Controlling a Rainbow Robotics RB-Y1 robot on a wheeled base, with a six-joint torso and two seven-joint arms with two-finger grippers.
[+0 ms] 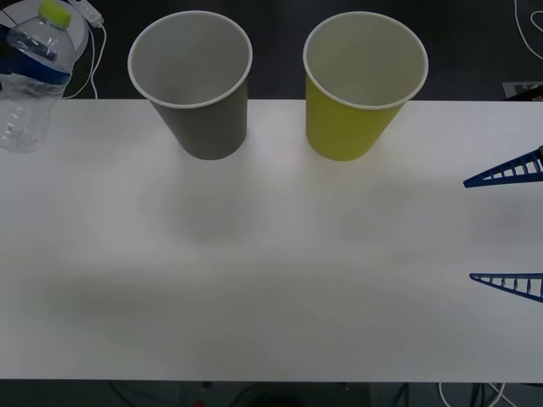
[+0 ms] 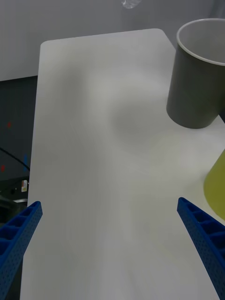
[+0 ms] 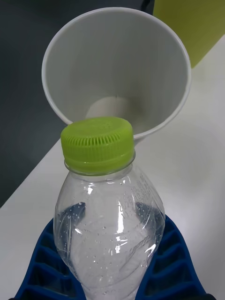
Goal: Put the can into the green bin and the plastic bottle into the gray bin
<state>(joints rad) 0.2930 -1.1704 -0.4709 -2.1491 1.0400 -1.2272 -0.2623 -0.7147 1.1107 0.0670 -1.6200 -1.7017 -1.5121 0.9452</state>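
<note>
Left gripper (image 3: 112, 262) clamps plastic bottle (image 3: 110, 206) facing gray bin (image 3: 117, 70); right gripper (image 1: 509, 229) spread, empty.

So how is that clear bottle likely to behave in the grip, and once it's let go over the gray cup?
The bottle looks empty apart from droplets, so probably light. Its thin ribbed wall, clamped by the left gripper, may dent and feel slippery. It is slimmer than the gray cup's mouth, so it should drop in, though a light cup could tip.

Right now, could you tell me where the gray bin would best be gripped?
Pinch the gray bin over its white rim from above: it stands upright and open, and its tapered wall looks wider than the open right gripper. The left gripper holds the plastic bottle.
</note>
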